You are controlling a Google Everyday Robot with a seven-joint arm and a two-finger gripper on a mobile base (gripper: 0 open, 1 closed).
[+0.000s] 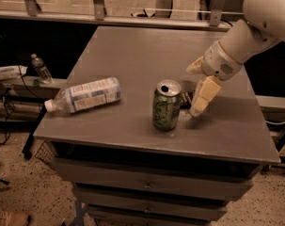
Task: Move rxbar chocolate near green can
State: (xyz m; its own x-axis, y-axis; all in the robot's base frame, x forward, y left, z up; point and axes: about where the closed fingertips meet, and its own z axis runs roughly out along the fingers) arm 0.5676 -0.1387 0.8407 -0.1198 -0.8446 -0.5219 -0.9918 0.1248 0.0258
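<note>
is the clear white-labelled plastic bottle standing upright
No, the clear plastic bottle lies on its side left of the green can, with the gripper right of it.

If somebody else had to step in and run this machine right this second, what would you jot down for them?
Gripper: down low over the table, on the side of the green can away from the plastic bottle.
Snack bar: flat on the table, in the gap between the green can and the gripper, close to the can.
Green can: upright near the front edge.
Plastic bottle: on its side, well apart, not part of the job.
Done: the snack bar looks to be beside the can already.
Left: probably just check the bar is free, then lift the arm away without bumping the can.
</note>
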